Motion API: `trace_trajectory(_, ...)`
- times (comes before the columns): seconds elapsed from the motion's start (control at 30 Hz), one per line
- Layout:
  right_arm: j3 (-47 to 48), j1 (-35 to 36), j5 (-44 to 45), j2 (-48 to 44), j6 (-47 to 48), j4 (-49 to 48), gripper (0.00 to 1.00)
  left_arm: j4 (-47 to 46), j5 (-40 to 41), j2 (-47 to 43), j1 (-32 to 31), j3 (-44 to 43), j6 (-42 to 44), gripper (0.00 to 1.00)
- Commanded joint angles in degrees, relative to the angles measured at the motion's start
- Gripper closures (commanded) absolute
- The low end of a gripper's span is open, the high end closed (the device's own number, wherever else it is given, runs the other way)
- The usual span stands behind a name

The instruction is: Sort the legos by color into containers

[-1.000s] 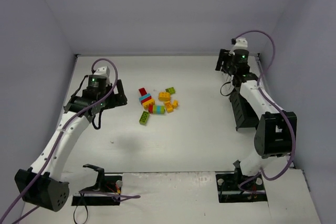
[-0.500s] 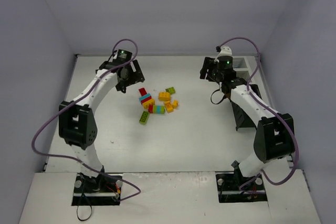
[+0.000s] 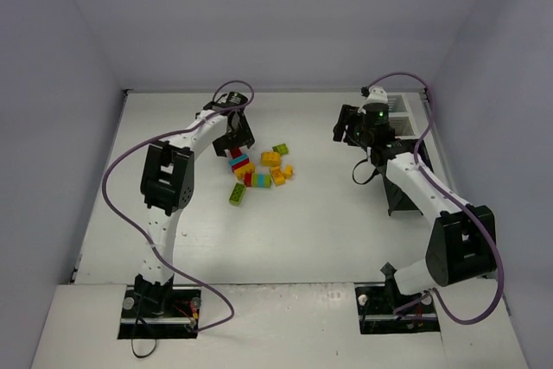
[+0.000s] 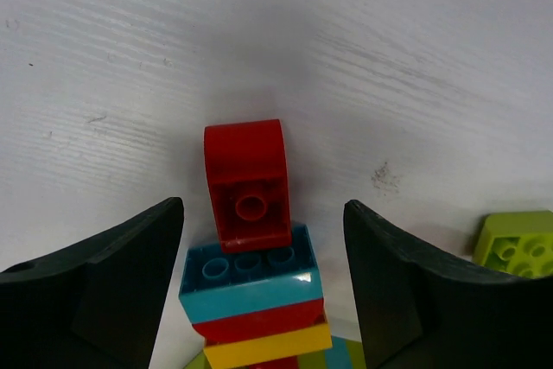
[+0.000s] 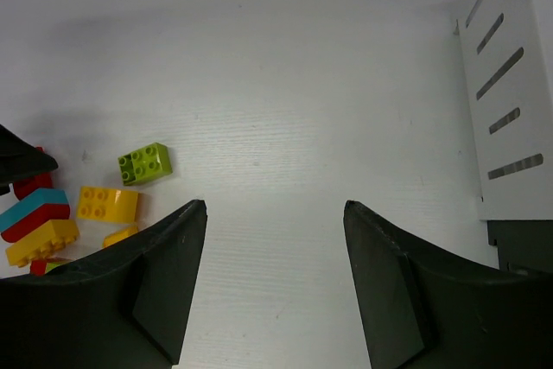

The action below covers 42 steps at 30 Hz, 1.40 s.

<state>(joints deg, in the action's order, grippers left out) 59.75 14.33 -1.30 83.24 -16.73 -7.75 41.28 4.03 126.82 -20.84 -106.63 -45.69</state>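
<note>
Change vs 0.5 s ago: the left arm has swung further in over the bench (image 3: 302, 231). The left pincer (image 3: 235, 136) now sits over the far-left end of the legos (image 3: 259, 170); before, it stood off to their far left. The right pincer (image 3: 350, 124) has shifted only slightly. The layout of the pile is unchanged.

Left pincer: jaws wide, one finger on either side of a red arched brick (image 4: 248, 181), both apart from it, nothing gripped. The brick shows a single round stud on its face. It touches a cyan brick (image 4: 249, 272), which has a red layer and then a yellow layer below it (one joined stack, by the wrist view). A lime brick (image 4: 521, 244) lies alone at the right edge of that view.

Right pincer: jaws wide, empty, above bare bench between the legos and the containers. A white slatted bin (image 5: 510, 84) fills the right edge of its wrist view, with a black bin (image 5: 518, 257) joined on its near side.

Legos: small glossy studded bricks in red, yellow, cyan and green. They lie clustered on the bench left of centre, with one green brick (image 3: 238, 194) just apart on the near side.
</note>
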Motion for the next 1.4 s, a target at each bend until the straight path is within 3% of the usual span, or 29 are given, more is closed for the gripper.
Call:
trace_trajectory(0.0,-1.1,0.1,0.3,-3.3,-0.9,-1.8,0.39,1.5,2.6,-0.2,0.1,-3.0,-1.6,0.32)
trace_trajectory(0.1,-1.7,0.1,-0.4,-3.7,-0.9,-1.7,0.39,1.4,2.7,1.1,0.2,-3.0,-1.2,0.41)
trace_trajectory(0.2,-1.7,0.1,-0.6,-4.0,-0.8,-1.7,0.39,1.4,3.7,1.0,0.1,-2.7,0.0,0.58)
trace_trajectory(0.27,-1.7,0.2,-0.9,-4.0,-0.4,-1.7,0.39,1.3,4.7,0.0,0.2,-2.4,1.0,0.75)
trace_trajectory(0.37,-0.2,0.3,-3.0,-3.7,-0.1,-1.4,0.39,-0.7,4.8,-2.9,0.2,-1.7,5.4,0.95)
trace_trajectory(0.43,1.4,0.5,-5.4,-3.2,0.0,-1.1,0.4,-5.7,3.3,-7.2,0.2,1.1,11.8,1.0)
trace_trajectory(0.57,5.7,1.2,-12.0,-1.6,-0.3,0.6,0.41,-19.8,-3.1,-17.4,-0.3,10.9,26.3,1.0)
trace_trajectory(0.6,6.8,1.5,-13.5,-0.7,-0.5,1.0,0.41,-26.1,-7.9,-19.7,-0.3,13.4,32.8,1.0)
trace_trajectory(0.7,11.3,2.7,-19.5,1.4,-1.0,2.1,0.41,-34.8,-14.2,-27.6,-0.5,21.8,40.7,1.0)
trace_trajectory(0.93,21.7,5.5,-32.5,6.8,-3.0,3.6,0.36,-39.4,-31.2,-37.5,-1.0,28.6,52.4,1.0)
trace_trajectory(1.17,26.6,8.9,-39.1,9.9,-4.0,3.6,0.36,-38.3,-34.5,-42.8,-5.0,31.7,61.8,1.0)
trace_trajectory(1.37,27.1,11.2,-41.1,11.0,-3.9,3.4,0.36,-38.4,-35.4,-44.9,-7.2,32.2,63.5,1.0)
